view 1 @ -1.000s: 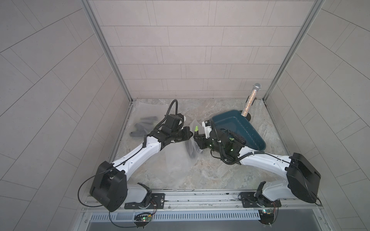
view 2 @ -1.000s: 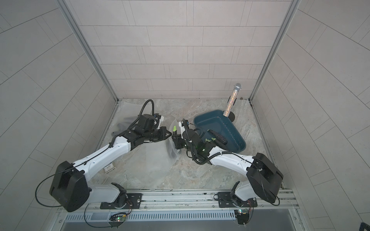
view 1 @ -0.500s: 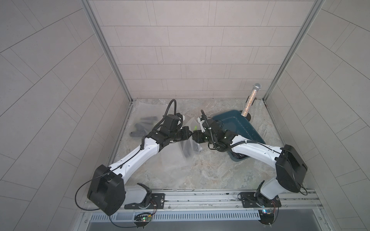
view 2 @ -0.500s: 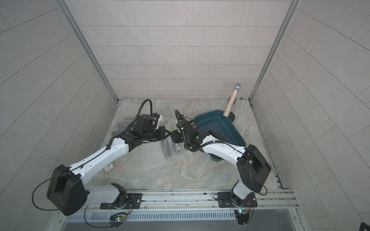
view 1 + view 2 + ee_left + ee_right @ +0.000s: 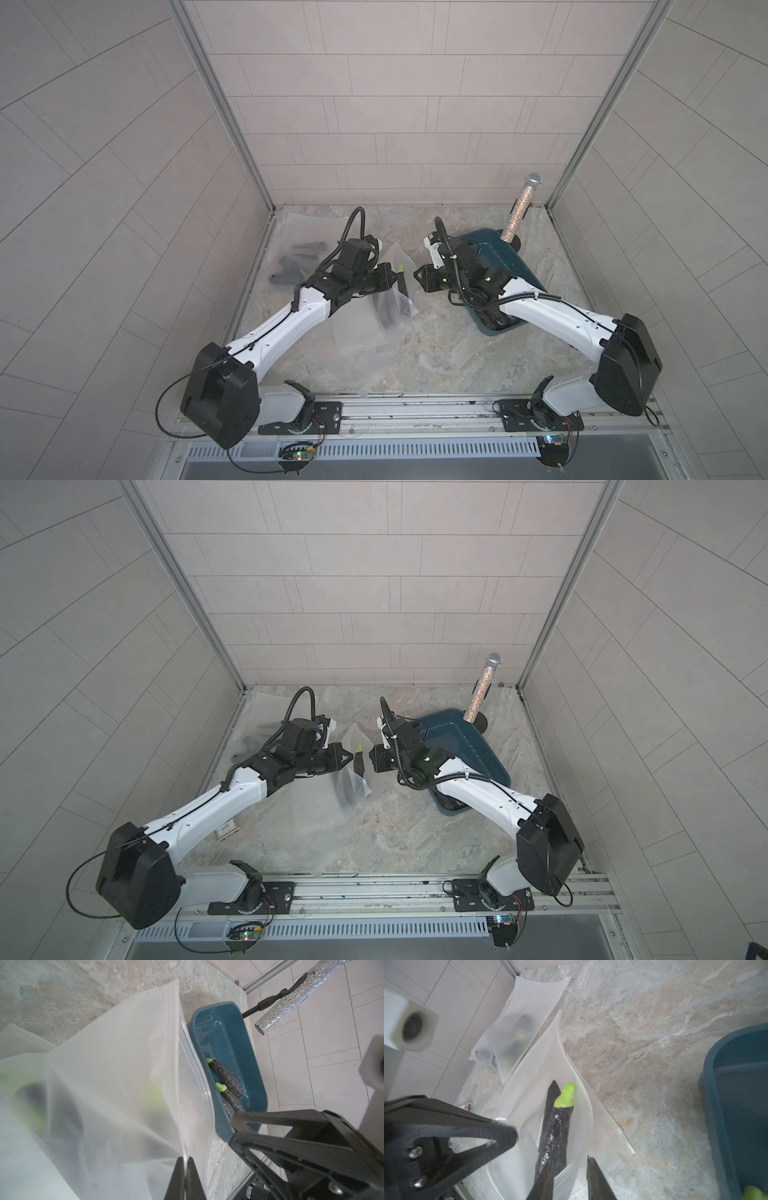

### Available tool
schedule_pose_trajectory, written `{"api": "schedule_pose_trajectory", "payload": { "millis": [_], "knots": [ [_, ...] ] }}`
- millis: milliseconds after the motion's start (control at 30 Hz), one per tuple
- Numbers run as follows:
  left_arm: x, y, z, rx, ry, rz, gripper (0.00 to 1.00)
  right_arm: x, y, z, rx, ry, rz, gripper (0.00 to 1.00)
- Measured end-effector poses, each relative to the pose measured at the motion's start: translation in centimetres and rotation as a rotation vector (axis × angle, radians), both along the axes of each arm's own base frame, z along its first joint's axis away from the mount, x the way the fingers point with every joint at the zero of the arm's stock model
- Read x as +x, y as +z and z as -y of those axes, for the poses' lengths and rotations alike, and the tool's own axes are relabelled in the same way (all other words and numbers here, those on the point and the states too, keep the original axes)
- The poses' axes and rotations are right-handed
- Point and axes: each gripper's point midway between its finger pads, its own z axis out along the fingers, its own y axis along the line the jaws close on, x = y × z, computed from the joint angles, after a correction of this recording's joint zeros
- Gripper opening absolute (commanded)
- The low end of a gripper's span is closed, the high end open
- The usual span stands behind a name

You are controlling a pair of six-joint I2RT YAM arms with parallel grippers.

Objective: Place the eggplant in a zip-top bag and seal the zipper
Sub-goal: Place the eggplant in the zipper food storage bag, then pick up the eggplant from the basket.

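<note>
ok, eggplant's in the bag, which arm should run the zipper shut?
Right. The right fingers stand apart, empty, facing the open bag mouth; the left fingers are pinched on its rim, likely best kept anchoring.

Soft, even light fills the pale tiled cell, leaving only faint shadows on the grey marbled stone floor (image 5: 436, 357). Wall lines run straight toward the edges in both top views. At the left wrist, the frosted clear plastic zip-top bag (image 5: 104, 1084) blurs near the lens. Highlights glint in the dark teal plastic tub (image 5: 232, 1043) and on the glossy black green-stemmed eggplant (image 5: 556, 1136).
</note>
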Motion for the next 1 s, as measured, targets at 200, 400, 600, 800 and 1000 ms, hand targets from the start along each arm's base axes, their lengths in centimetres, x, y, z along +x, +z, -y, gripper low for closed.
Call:
{"api": "schedule_pose_trajectory", "payload": {
  "millis": [200,400,600,800,1000],
  "knots": [
    [0.0,0.0,-0.1,0.005,0.001,0.003,0.0,0.7,-2.9,3.3,-0.08,-0.075,-0.051,0.38],
    [0.0,-0.1,-0.3,0.021,0.003,0.01,0.0,3.3,-4.9,12.0,-0.261,-0.278,-0.079,0.46],
    [0.0,-0.1,-0.4,0.031,0.0,0.019,0.0,4.1,-6.8,19.8,-0.468,-0.416,-0.125,0.51],
    [-0.2,-0.3,-0.5,0.039,-0.002,0.009,0.0,3.9,-10.5,23.0,-0.639,-0.39,-0.224,0.53],
    [-0.3,-0.5,-0.6,0.048,-0.006,0.005,0.0,4.2,-13.8,24.8,-0.744,-0.367,-0.32,0.53]
  ]
}}
